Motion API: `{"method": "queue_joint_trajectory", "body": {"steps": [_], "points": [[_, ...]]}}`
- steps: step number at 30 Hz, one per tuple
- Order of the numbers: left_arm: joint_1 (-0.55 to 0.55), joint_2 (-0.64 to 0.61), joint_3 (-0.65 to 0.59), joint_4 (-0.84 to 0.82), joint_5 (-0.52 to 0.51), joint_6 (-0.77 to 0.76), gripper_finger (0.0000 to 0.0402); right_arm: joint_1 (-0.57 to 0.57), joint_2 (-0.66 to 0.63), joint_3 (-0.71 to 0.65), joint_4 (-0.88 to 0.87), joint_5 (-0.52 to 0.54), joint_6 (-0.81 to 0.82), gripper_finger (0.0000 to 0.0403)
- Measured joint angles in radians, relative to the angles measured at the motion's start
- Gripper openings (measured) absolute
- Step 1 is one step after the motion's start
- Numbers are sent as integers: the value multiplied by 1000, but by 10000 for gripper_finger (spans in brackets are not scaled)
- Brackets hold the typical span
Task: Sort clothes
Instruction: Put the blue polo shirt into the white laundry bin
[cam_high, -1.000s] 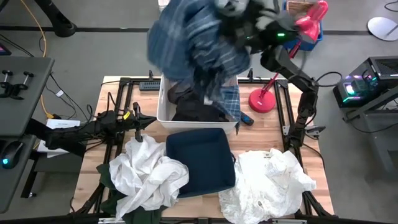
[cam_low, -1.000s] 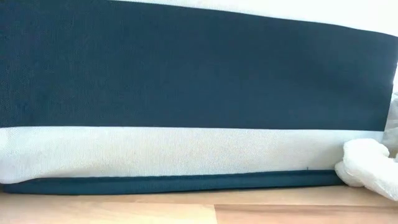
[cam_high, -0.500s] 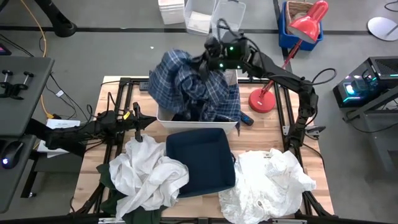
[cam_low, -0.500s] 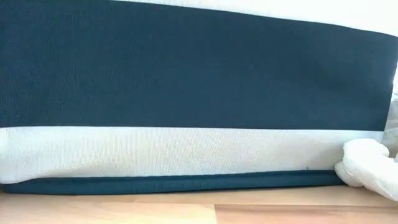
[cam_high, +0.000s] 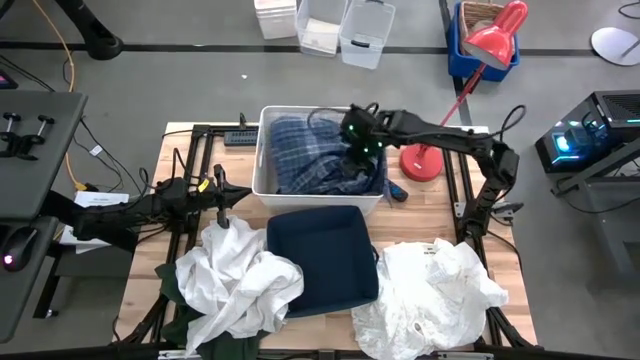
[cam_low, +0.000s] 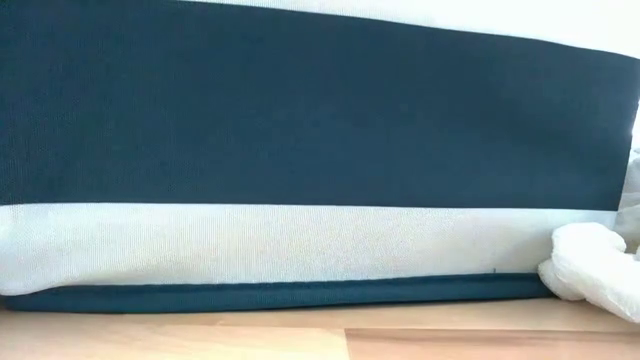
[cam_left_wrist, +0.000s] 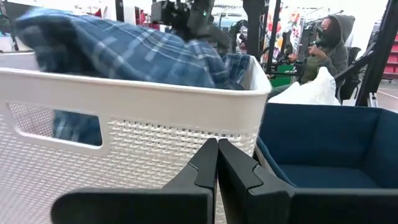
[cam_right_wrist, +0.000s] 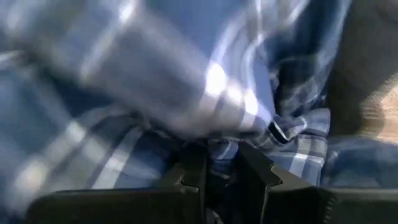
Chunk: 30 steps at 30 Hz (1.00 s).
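Note:
The blue-and-white plaid shirt (cam_high: 318, 155) lies bunched in the white slatted basket (cam_high: 266, 160) at the table's far middle; it also shows in the left wrist view (cam_left_wrist: 137, 56). My right gripper (cam_high: 350, 145) is down in the basket's right part, shut on the shirt (cam_right_wrist: 186, 81). My left gripper (cam_left_wrist: 217, 163) is shut and empty, level, at the table's left near the basket's near wall. White garments (cam_high: 240, 280) (cam_high: 430, 290) lie on either side of the navy bin (cam_high: 325, 258). A dark green garment (cam_high: 172, 300) lies under the left white one. My right gripper pinches a bunched fold of the plaid shirt (cam_right_wrist: 219, 148) between its two fingers (cam_right_wrist: 194, 167). The fingers come from above, slanting down into the basket. The shirt lies slack on the basket's contents below the fingers.
A red desk lamp (cam_high: 425, 160) stands right of the basket, close to my right arm. In the low view, the navy bin's wall (cam_low: 300, 120) fills the picture, with white cloth (cam_low: 590, 270) at its right. A person (cam_left_wrist: 329, 43) sits beyond the table.
My right gripper has come down from high above the basket into it, still shut on the plaid shirt. The shirt, which hung spread wide in the air, has sunk and now lies bunched inside the basket.

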Motion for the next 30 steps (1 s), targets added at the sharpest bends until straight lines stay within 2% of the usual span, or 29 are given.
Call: {"method": "queue_joint_trajectory", "body": {"steps": [2,6,8,9,11,16,23,30], "points": [[0,0,0,0,0,0,0,-1,-12,-63,92,-46,57,44],[0,0,0,0,0,0,0,29,-14,-102,140,38,71,44],[0,0,0,0,-1,0,0,50,0,-63,115,76,90,44],[0,0,0,0,-1,0,0,61,6,-31,109,55,111,43],[0,0,0,0,-1,0,0,87,27,28,84,38,57,43],[0,0,0,0,-1,0,0,96,42,171,141,-27,-33,43],[0,0,0,0,-1,0,0,97,165,186,116,-130,1,43],[0,0,0,0,-1,0,0,97,342,174,-9,-131,46,46]]}}
